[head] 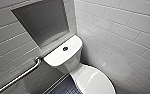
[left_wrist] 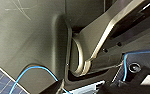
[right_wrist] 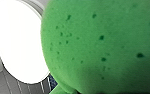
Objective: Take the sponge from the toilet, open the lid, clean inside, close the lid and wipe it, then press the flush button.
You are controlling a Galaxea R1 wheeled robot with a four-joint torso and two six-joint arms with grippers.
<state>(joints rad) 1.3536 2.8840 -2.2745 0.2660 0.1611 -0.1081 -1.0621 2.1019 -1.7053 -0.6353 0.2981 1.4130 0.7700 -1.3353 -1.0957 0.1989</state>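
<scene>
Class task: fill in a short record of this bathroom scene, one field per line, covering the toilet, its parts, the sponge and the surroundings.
toilet: white, set in a corner
lid: closed
flush button: dark, round, centre of the toilet's flat top
sponge: green, close before the right wrist camera, lid beyond it
rail: metal, on the wall beside the toilet
floor: dark

A blue cable (left_wrist: 37, 67) loops across the robot's dark body panel (left_wrist: 23, 37).
</scene>
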